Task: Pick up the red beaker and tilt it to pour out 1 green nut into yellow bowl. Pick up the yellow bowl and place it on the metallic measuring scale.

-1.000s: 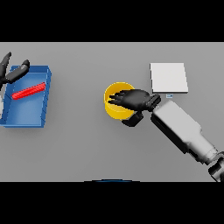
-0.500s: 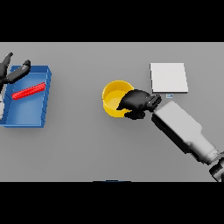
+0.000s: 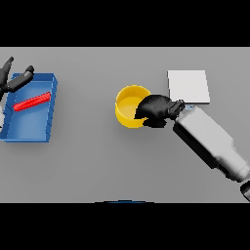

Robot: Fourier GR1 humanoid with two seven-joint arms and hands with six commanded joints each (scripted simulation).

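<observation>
Grey tabletop [image 3: 97,166] filled the head view, uniform in tone from the near edge to the far edge.

Right arm: the white and grey forearm [image 3: 210,141] entered from the near right and ran diagonally toward the centre. The right hand [image 3: 155,110] sat at the right side of the yellow bowl [image 3: 130,105], with its dark fingers curled over the bowl's right rim and closed on it. The palm faced left, toward the bowl. Whether the bowl rested on the table or was raised clear of it could not be determined from this view. No contents could be made out inside the bowl.

Left hand [image 3: 13,80]: visible at the far left edge, above the far left corner of the blue tray [image 3: 51,111], fingers straight and spread, holding nothing.

Surrounding items: the metallic measuring scale [image 3: 188,87] was a pale square plate lying to the right of the bowl and slightly farther away, just beyond the right wrist. The wrist and forearm lay near its near edge, and the bowl was apart from it. The blue tray stood well to the left of the bowl. A red object [image 3: 32,102], elongated and lying on its side at a slant, rested inside the tray; it read as the red beaker. The table between the tray and the bowl was bare grey surface.
</observation>
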